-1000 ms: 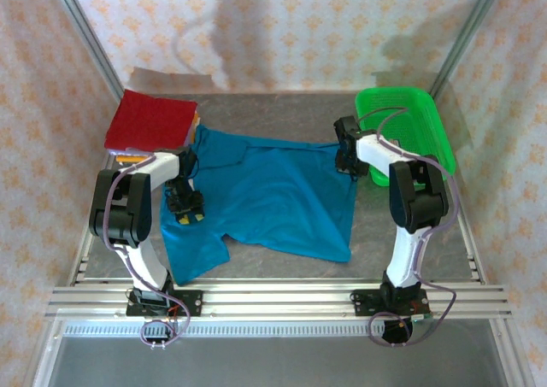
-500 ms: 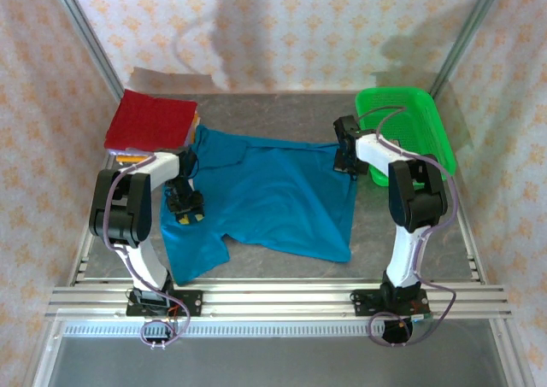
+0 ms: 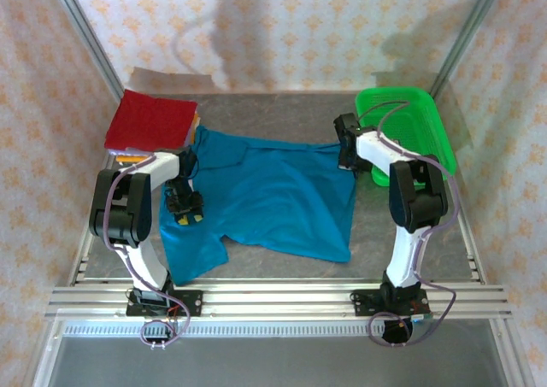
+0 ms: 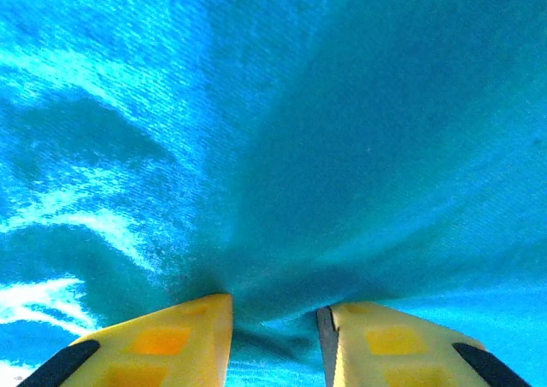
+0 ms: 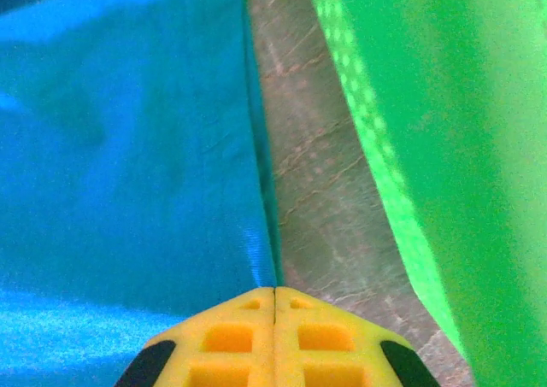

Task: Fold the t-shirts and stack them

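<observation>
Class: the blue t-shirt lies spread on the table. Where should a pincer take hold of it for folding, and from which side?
Probably its right edge, pinched from above on the side facing the green basket. The blue t-shirt lies flat, so only an edge offers a lip, and a bare strip of table there leaves room to reach it.

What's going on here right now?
Both arms are working the teal t-shirt, spread on the table. The left gripper is partly open over its cloth; the right gripper is shut at the shirt's edge beside the green basket. The folded shirts sit stacked at far left, dark red on top.
</observation>
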